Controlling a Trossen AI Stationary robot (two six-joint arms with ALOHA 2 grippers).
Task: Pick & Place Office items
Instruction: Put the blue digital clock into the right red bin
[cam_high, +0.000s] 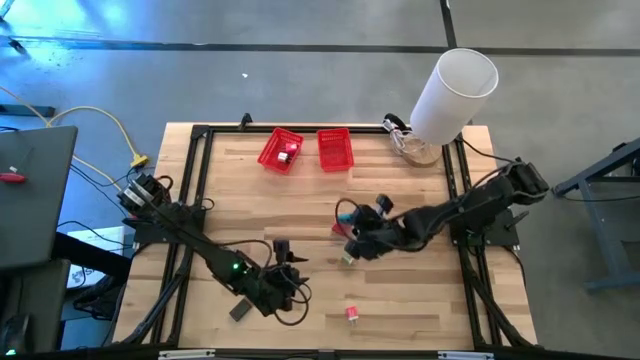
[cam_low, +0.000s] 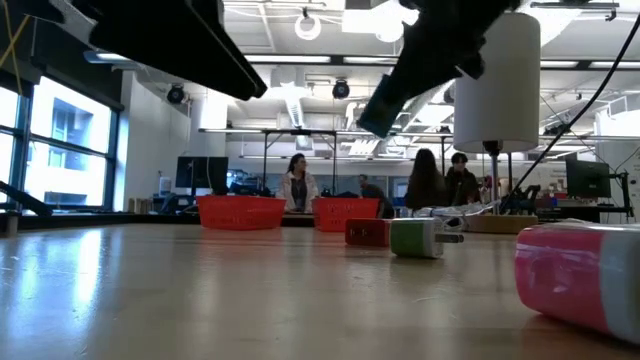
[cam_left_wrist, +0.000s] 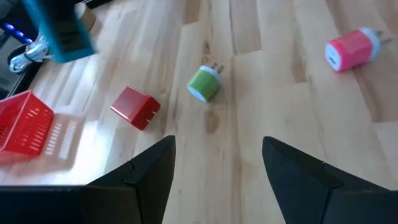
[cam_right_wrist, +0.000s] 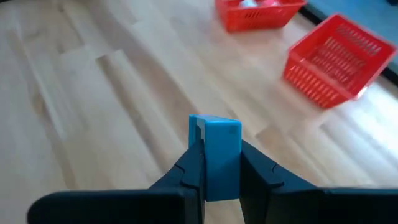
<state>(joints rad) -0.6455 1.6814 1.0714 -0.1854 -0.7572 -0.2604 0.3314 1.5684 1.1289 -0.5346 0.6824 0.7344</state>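
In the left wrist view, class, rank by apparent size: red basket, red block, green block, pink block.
1. red basket, largest though cut off by the frame.
2. red block and pink block look alike; unranked.
3. green block, smallest.
Differing camera distance makes true sizes unsure.

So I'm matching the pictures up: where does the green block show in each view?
High view: green block is under the right gripper, mid-table.
Low view: green block is right of centre, beside the red block.
Left wrist view: upper middle, red block beside it.
Right wrist view: not in it.
Shared landmark: the red baskets.
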